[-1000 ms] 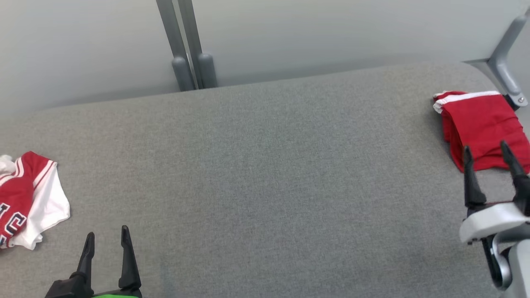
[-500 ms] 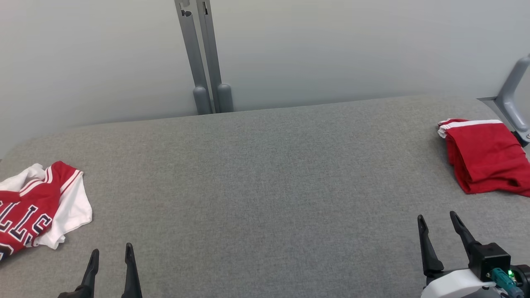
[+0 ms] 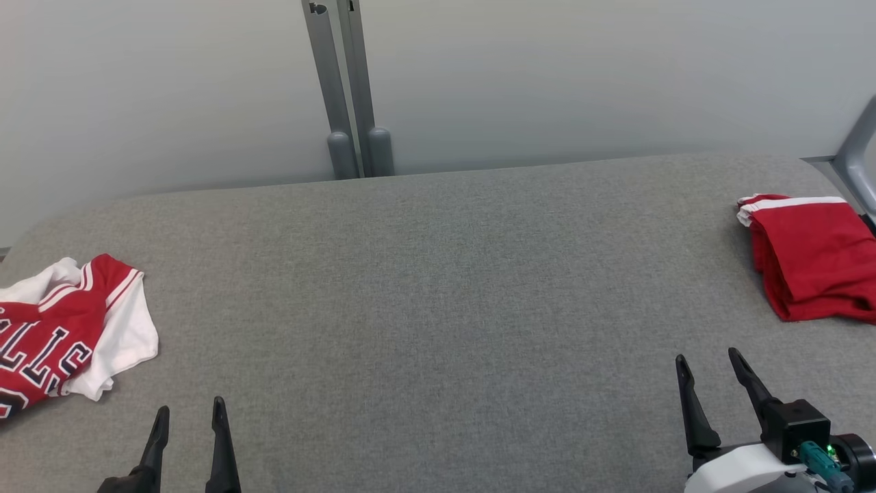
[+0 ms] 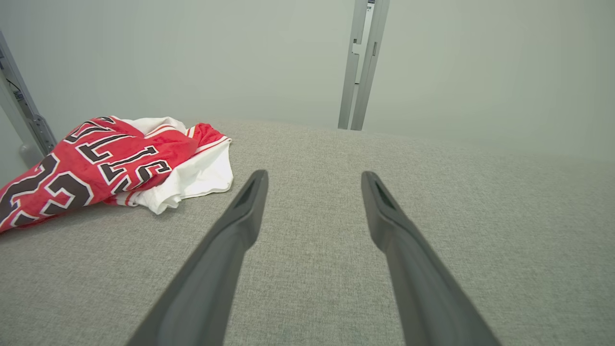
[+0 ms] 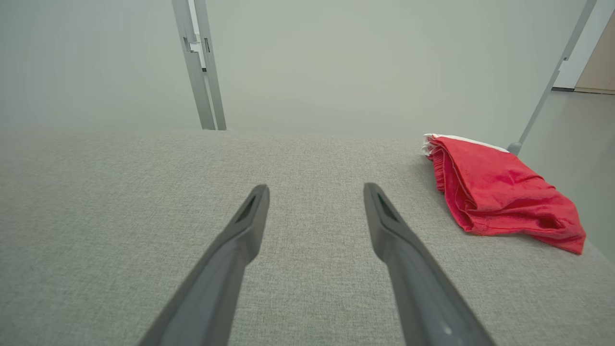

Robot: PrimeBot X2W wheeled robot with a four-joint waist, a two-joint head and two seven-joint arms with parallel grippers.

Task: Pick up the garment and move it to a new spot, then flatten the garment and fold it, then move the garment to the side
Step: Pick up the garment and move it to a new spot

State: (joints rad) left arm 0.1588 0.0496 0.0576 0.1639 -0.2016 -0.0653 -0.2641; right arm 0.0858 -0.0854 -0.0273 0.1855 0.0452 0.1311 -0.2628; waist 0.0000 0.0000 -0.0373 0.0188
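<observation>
A crumpled red and white jersey garment (image 3: 61,329) with dark lettering lies at the far left of the grey padded table (image 3: 438,287). In the left wrist view the jersey (image 4: 110,158) sits ahead and to the left of the fingers. A folded red garment (image 3: 814,253) with a white band rests at the far right edge; it shows too in the right wrist view (image 5: 490,192). My left gripper (image 3: 190,407) (image 4: 314,174) hovers open near the front, right of the jersey. My right gripper (image 3: 707,356) (image 5: 316,186) stands open, short of the folded garment, touching nothing.
Two grey upright posts (image 3: 349,89) stand behind the table's far edge against a pale wall. A grey frame arm (image 3: 859,157) rises at the far right beside the folded garment. The table's left end is rounded.
The head camera has shifted, showing more wall. My right gripper has drawn back from the folded red garment's near edge toward the front. Both grippers stay open.
</observation>
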